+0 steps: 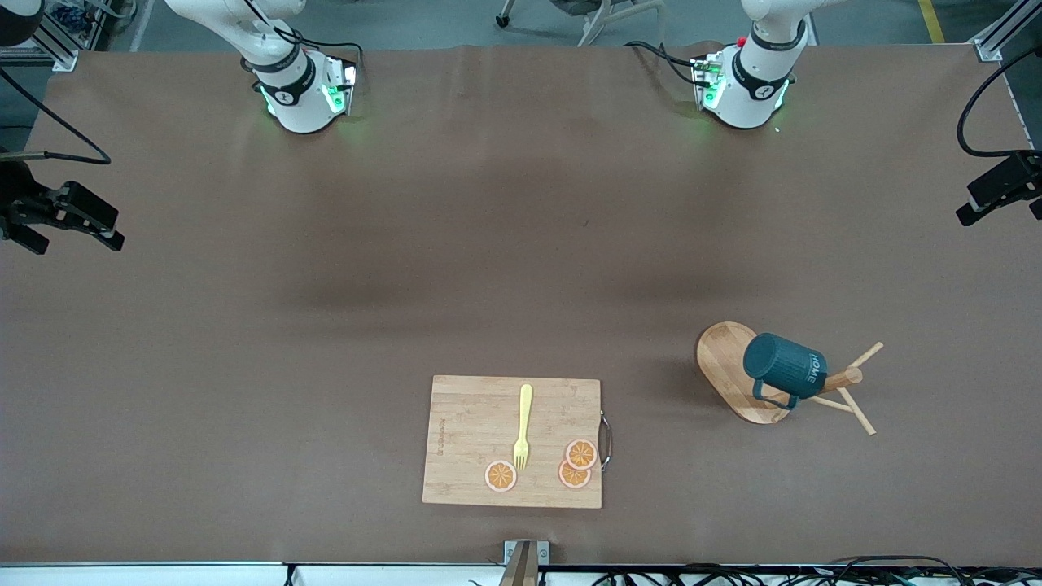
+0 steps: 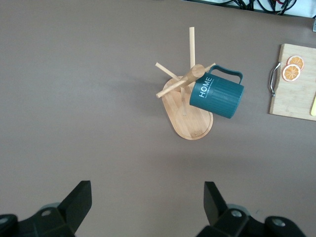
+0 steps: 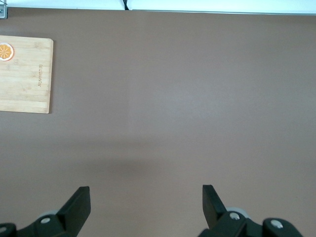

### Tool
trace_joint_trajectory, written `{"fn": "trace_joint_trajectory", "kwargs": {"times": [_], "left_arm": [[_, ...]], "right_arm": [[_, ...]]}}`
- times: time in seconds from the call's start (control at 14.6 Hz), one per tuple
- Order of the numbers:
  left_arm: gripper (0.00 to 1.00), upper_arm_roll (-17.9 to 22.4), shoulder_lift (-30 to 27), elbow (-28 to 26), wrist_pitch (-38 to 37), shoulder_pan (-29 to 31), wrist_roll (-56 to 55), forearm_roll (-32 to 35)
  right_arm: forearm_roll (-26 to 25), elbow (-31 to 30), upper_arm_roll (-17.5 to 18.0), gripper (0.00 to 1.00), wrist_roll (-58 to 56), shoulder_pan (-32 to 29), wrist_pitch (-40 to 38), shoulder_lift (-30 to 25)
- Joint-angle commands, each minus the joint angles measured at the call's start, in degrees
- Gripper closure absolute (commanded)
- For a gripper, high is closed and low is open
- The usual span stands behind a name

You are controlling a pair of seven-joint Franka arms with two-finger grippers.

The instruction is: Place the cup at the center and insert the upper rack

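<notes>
The cup (image 1: 784, 366) hangs tilted on the upper rack (image 1: 737, 370), its handle hooked over one of the thin pegs and its dark teal body leaning across the rack's oval base, the white "HOME" lettering facing up. The rack stands on the surface (image 1: 326, 342) toward the left arm's end, its post and pegs fanning out toward the near edge and that end of the surface. A wide stretch of bare brown surface lies all around the rack, with open room on every side of it.

Well apart from the rack, toward the middle of the surface and a little nearer the front camera, lies a rectangular cutting board (image 1: 472, 443) with a metal handle (image 1: 605, 440) on the edge that faces the rack. On the board rest a yellow fork (image 1: 523, 426) and three orange slices (image 1: 576, 464), two overlapping near the handle edge and one beside the fork's tines. The board's near edge sits close to the surface's front edge.

The left gripper (image 2: 148, 210) hangs over bare surface with its fingers (image 2: 79, 202) spread wide and nothing between them; in the left wrist view the rack and cup show well clear of it. The right gripper (image 3: 146, 207) is likewise wide and empty, over open surface toward the right arm's end, with only a corner of the cutting board in its wrist view. The middle of the surface between the two arm bases is bare.
</notes>
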Motion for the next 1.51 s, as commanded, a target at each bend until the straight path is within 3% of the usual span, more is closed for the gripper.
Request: {"fn": "trace_joint_trajectory", "kwargs": {"times": [0.0, 0.76, 1.24, 1.44], "left_arm": [[0.00, -0.2, 0.4, 1.3, 0.1, 0.4, 1.0, 0.5], [0.00, 1.2, 0.6, 1.3, 0.1, -2.6, 0.0, 0.3], [0.00, 19.2, 0.6, 1.3, 0.1, -20.2, 0.2, 0.3], [0.00, 21.3, 0.6, 1.3, 0.1, -22.3, 0.2, 0.3]], "right_arm": [[-0.3, 0.1, 0.0, 0.00, -0.1, 0.4, 0.5, -0.2], [-0.5, -0.2, 0.0, 0.00, -0.1, 1.1, 1.8, -0.1], [-0.5, -0.2, 0.0, 0.00, -0.1, 1.0, 1.9, -0.1], [-0.4, -0.2, 0.0, 0.00, -0.1, 1.0, 1.9, -0.1]]}}
